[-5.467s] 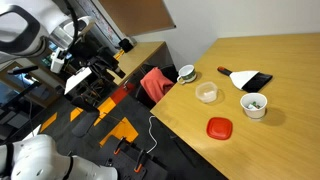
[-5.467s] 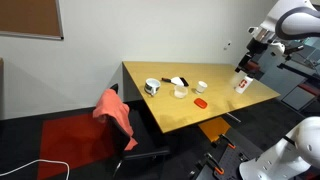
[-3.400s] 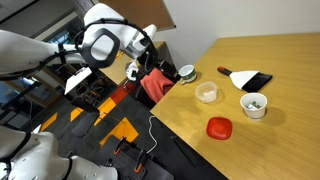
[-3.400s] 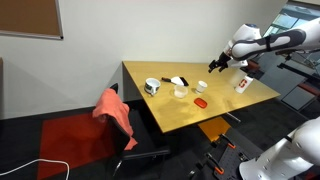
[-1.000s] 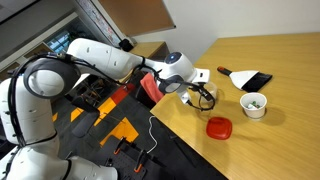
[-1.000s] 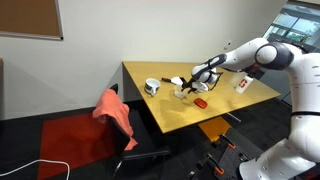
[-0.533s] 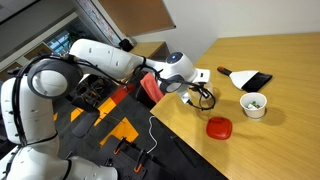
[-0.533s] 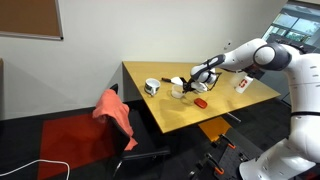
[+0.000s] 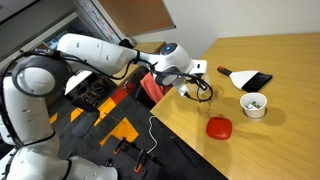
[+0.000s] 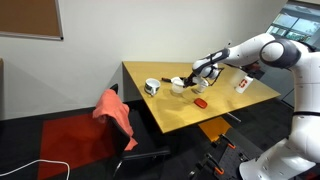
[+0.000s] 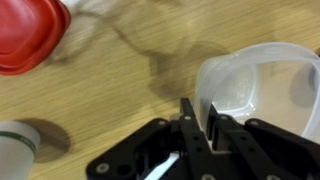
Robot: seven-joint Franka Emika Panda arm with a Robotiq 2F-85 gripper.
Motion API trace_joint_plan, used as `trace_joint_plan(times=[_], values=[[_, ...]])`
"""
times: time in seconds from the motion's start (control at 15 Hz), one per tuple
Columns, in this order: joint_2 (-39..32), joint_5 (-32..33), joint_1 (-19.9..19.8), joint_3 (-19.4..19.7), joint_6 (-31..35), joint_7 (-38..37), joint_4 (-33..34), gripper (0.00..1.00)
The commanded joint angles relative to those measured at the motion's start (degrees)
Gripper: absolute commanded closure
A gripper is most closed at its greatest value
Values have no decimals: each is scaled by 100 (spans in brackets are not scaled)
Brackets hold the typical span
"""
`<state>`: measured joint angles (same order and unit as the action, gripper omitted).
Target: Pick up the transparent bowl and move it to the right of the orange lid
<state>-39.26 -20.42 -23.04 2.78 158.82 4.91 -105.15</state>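
The transparent bowl (image 11: 262, 88) fills the right of the wrist view, with my gripper (image 11: 200, 110) shut on its near rim, one finger inside the wall and one outside. It looks tilted, slightly off the wood. The orange lid (image 11: 28, 35) lies at the top left of that view. In both exterior views the gripper (image 9: 200, 92) (image 10: 192, 80) hangs over the table, and the orange lid (image 9: 220, 128) (image 10: 200, 102) lies a short way from it on the tabletop.
A white bowl with dark contents (image 9: 254, 104) and a black flat object (image 9: 250, 80) sit further along the wooden table (image 9: 290, 140). A white mug stands near the table's end. A red cloth (image 10: 115, 110) hangs over a chair beside the table.
The jaws have gone from open to shut on the bowl's rim. The wrist has risen a little above the table since half a second ago.
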Motion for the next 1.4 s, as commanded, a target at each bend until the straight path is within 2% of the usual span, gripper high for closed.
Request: trace_joint_plan(times=[0.0, 0.4, 0.67, 1.07, 1.33], values=[[1128, -71, -181, 32, -282, -94, -720, 96], [2380, 27, -353, 952, -882, -353, -1508, 96], [2751, -53, -622, 1557, -1347, -285, -1861, 96], [2627, 229, -846, 2319, -1458, -698, -2172, 96], [2173, 193, -959, 2473, -1395, -1085, -2114, 96]])
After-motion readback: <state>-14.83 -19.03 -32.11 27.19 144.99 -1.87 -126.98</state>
